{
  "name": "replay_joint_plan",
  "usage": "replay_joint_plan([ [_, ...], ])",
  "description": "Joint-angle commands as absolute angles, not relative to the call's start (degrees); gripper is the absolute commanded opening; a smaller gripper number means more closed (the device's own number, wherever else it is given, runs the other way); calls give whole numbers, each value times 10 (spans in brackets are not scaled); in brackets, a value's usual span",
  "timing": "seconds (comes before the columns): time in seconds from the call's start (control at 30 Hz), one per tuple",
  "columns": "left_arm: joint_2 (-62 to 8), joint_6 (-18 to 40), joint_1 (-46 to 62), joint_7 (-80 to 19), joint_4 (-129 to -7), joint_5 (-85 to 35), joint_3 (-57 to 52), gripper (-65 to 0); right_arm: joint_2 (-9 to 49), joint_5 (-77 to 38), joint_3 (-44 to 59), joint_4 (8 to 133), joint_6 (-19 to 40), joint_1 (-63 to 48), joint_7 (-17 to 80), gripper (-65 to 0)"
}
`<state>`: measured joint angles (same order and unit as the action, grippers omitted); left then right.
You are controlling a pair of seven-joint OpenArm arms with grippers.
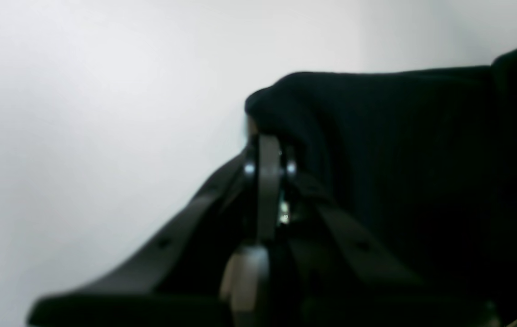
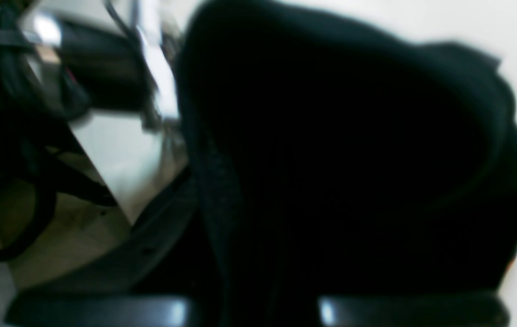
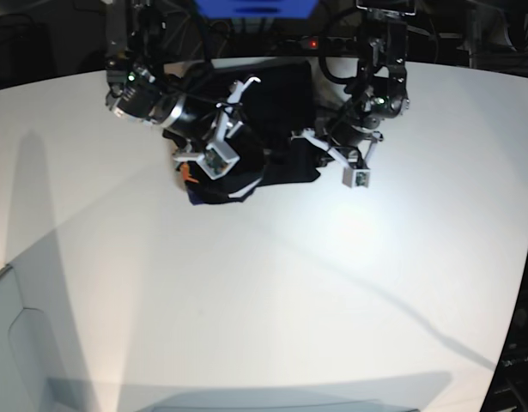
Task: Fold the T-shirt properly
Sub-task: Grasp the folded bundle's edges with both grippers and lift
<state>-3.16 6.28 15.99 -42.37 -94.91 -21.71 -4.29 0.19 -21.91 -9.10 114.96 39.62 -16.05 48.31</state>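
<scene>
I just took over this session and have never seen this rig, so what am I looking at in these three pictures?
A two-armed robot is working at a white table. The base view looks down from above; the other two come from cameras on each wrist. A black T-shirt lies bunched at the far edge. The left gripper, on the base view's right, has its jaws shut on a fold of the cloth. The right gripper is buried in fabric, apparently gripping it too, but its blurred view does not show this clearly.
</scene>
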Motion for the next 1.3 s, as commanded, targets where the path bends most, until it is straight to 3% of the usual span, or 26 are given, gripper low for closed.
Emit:
replay_joint_plan([
  [0.0, -32, 60, 163, -442, -949, -208, -44, -650, 0, -236, -102, 1151, 400, -151, 467, -650],
  [0.4, -38, 60, 166, -442, -953, -208, -44, -650, 0, -238, -177, 1062, 400, -78, 467, -636],
  [0.67, -36, 63, 166, -447, -957, -208, -94, -649, 21, -240, -176, 1062, 400, -80, 467, -347],
  [0.77, -36, 63, 167, -448, -977, -208, -116, -623, 22, -240, -171, 1084, 400, -84, 467, -290],
  [0.9, -36, 64, 183, -448, -1005, -208, -153, -571, 31, -240, -165, 1119, 400, -101, 467, -287],
  [1.27, -34, 65, 209, -448, -1060, -209, -299, -565, 33, -241, -52, 1149, 400, -108, 467, -287],
])
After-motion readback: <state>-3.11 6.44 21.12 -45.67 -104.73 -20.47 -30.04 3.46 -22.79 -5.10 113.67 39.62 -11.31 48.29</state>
